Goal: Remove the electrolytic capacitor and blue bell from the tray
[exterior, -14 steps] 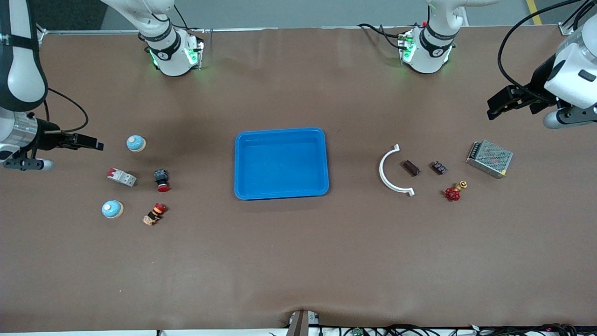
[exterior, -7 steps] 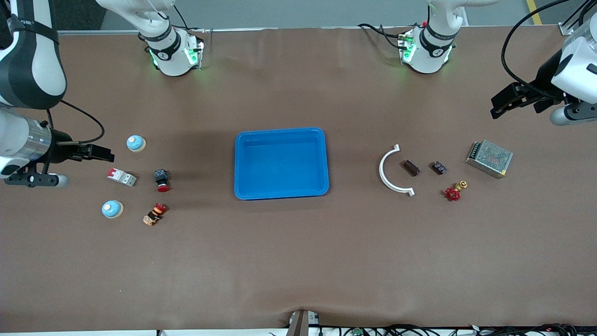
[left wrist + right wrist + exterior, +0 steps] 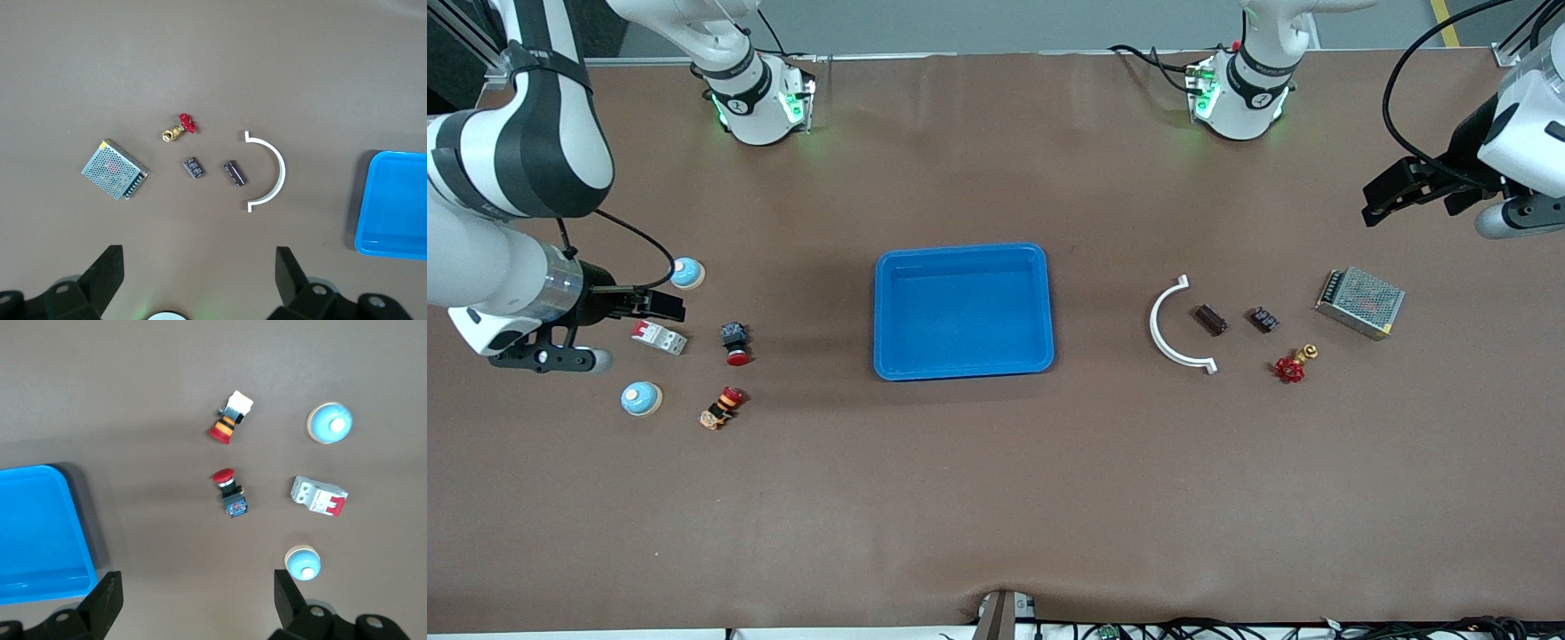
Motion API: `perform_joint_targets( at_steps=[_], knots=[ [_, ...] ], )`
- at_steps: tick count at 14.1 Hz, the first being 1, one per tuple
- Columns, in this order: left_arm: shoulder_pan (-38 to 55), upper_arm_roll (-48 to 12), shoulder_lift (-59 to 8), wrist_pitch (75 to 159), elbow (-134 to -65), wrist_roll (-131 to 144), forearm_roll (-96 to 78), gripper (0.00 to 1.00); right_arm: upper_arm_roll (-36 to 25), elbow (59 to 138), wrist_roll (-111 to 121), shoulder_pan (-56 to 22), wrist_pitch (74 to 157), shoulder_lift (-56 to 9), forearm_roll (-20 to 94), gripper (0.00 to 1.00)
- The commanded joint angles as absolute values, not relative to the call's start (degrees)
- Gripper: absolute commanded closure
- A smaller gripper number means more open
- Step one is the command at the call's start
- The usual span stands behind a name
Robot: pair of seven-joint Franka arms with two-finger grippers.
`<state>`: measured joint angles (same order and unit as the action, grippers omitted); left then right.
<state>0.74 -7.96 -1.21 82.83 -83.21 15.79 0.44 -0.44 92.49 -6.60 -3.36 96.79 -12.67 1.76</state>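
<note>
Two light blue bells lie toward the right arm's end, one [image 3: 687,273] farther from the front camera and one [image 3: 641,398] nearer; both show in the right wrist view [image 3: 303,563] [image 3: 329,423]. A dark brown capacitor [image 3: 1211,319] lies beside a white arc [image 3: 1169,329], and also shows in the left wrist view [image 3: 234,173]. My right gripper [image 3: 669,308] [image 3: 197,587] is open and empty, over the table between the farther bell and a breaker. My left gripper [image 3: 1376,203] [image 3: 200,260] is open and empty, high over bare table near the metal box.
The blue tray [image 3: 963,369] sits mid-table. A white and red breaker [image 3: 659,336], a red push button [image 3: 735,343] and an orange-ringed button [image 3: 721,408] lie near the bells. A small dark component [image 3: 1264,319], a red valve [image 3: 1292,366] and a metal mesh box [image 3: 1360,302] lie near the capacitor.
My right gripper has moved toward the tray, from the table's end to just beside the farther bell and the breaker. My left gripper shifted slightly, then held still.
</note>
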Motion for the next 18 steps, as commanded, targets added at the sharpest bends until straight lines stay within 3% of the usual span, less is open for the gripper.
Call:
perform_joint_targets(
  at_steps=[1,5,18],
  knots=[
    [0.4,-8.2,-0.6,81.7,-82.8,14.7,0.5,0.00,-1.0,87.7,-7.8,-3.0,93.3,-13.0,-2.4,0.00],
    [0.5,-8.3,-0.6,81.7,-82.9,14.8,0.6,0.00,-1.0,82.5,-7.0,-0.1,84.0,-11.3,-2.8,0.00],
    [0.8,-8.3,0.5,81.7,-83.0,14.5,1.5,0.00,-1.1,82.8,-6.9,1.1,78.4,-3.8,-1.8,0.00]
  ],
)
